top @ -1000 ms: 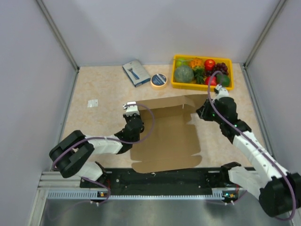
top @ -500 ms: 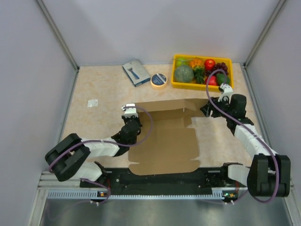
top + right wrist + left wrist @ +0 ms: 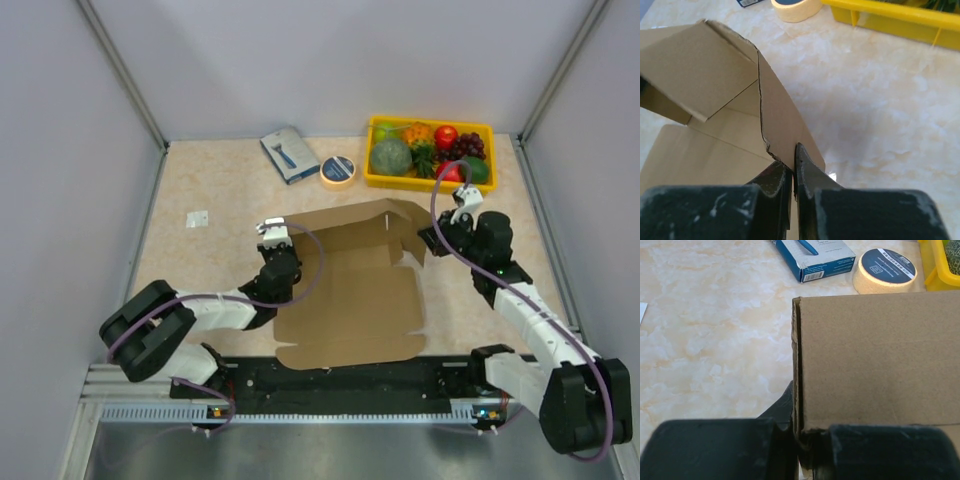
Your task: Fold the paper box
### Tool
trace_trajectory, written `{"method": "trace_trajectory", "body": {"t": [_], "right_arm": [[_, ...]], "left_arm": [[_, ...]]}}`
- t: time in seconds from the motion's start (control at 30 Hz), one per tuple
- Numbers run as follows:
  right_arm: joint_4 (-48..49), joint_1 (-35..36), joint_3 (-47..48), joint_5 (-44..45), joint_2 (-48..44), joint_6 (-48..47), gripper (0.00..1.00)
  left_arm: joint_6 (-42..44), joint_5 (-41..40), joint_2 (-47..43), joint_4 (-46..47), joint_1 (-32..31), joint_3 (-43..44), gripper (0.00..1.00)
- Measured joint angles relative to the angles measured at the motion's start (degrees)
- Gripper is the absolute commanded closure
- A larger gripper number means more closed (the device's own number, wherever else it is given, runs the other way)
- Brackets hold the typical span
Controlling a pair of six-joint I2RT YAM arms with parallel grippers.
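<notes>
The paper box is a plain brown die-cut cardboard sheet lying in the middle of the table, its far panel raised upright. My left gripper is shut on the left edge of the sheet, which stands between its fingers in the left wrist view. My right gripper is shut on the right side flap, pinched thin between both fingers. The far right corner flap folds inward.
A yellow fruit tray stands at the back right. A tape roll and a blue-grey packet lie behind the box. A small white slip lies at the left. The arm rail runs along the near edge.
The right gripper has turned with the flap. The far panel has risen more upright and its right corner has folded in. The left gripper has barely moved.
</notes>
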Motion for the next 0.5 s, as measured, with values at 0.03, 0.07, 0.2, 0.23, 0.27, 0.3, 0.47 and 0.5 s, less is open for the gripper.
{"method": "trace_trajectory", "body": {"t": [0.03,0.07,0.2,0.23,0.27,0.3,0.47,0.5], "right_arm": [[-0.7,1.3,-0.3,2.2,-0.8,1.9,1.0],[-1.7,2.8,-0.4,4.5,-1.4,3.7,1.0],[-3.1,10.1,-0.7,10.5,-2.9,10.4,1.0],[-3.5,12.0,-0.9,11.8,-3.3,11.8,1.0],[-4.2,13.4,-1.0,13.1,-3.9,13.1,1.0],[-4.8,14.5,-1.0,14.0,-4.3,14.2,1.0],[-2.6,16.1,-2.3,15.0,-3.6,15.0,0.8],[-0.9,16.3,-2.7,14.4,-2.4,14.3,0.76]], "left_arm": [[-0.2,0.0,0.0,-0.1,0.0,0.1,1.0],[-0.4,0.0,0.1,-0.2,0.0,0.3,1.0],[-0.4,-0.2,0.4,-1.2,0.0,1.0,1.0],[-0.5,-0.3,0.4,-1.6,0.0,1.2,1.0],[-0.5,-0.2,0.4,-2.0,0.0,1.4,1.0],[-0.5,-0.2,0.4,-2.3,0.0,1.6,1.0],[-0.4,-0.4,0.5,-2.3,-0.2,1.6,1.0],[-0.4,-0.4,0.7,-2.1,-0.3,1.6,1.0]]}}
